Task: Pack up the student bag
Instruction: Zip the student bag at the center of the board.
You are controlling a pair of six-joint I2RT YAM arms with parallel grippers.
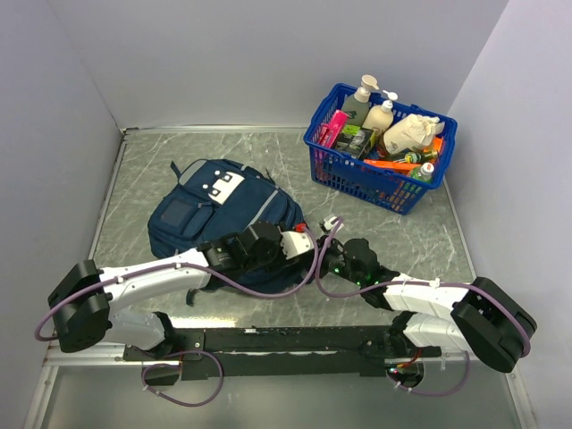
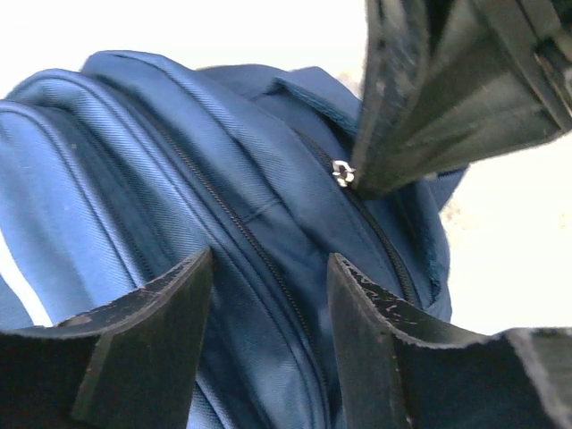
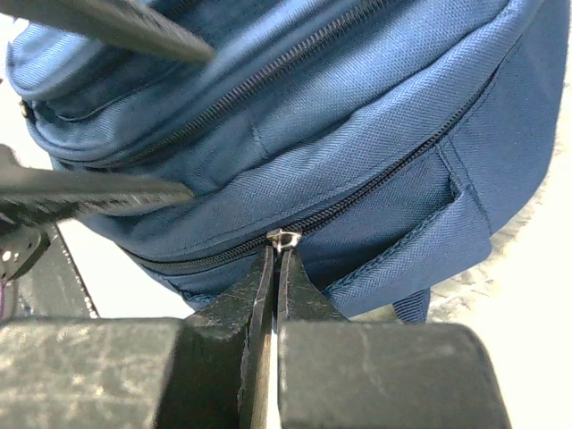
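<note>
- Grey marbled table (image 1: 375, 237) between pale walls, seen from above: blue backpack (image 1: 201, 210) lying flat at left-centre, blue basket (image 1: 353, 174) of bottles and packets far right, well apart from the bag
- Same view: left gripper (image 1: 308, 239) and right gripper (image 1: 332, 255) meeting at the bag's near-right edge, seemingly so one can steady the cloth while the other works the zip
- Left wrist view: fingers (image 2: 152, 331) spread wide with nothing between them, hovering over the bag's seams; opposite gripper's tip right at the silver zipper pull (image 2: 342, 172)
- Right wrist view: jaws pressed nearly together, pinching the zipper pull (image 3: 284, 238) on a zip line that looks closed on both sides
- Judgement: closed zip fits either a bag about to be opened for packing or one just zipped after packing; contents hidden, so cannot tell which
</note>
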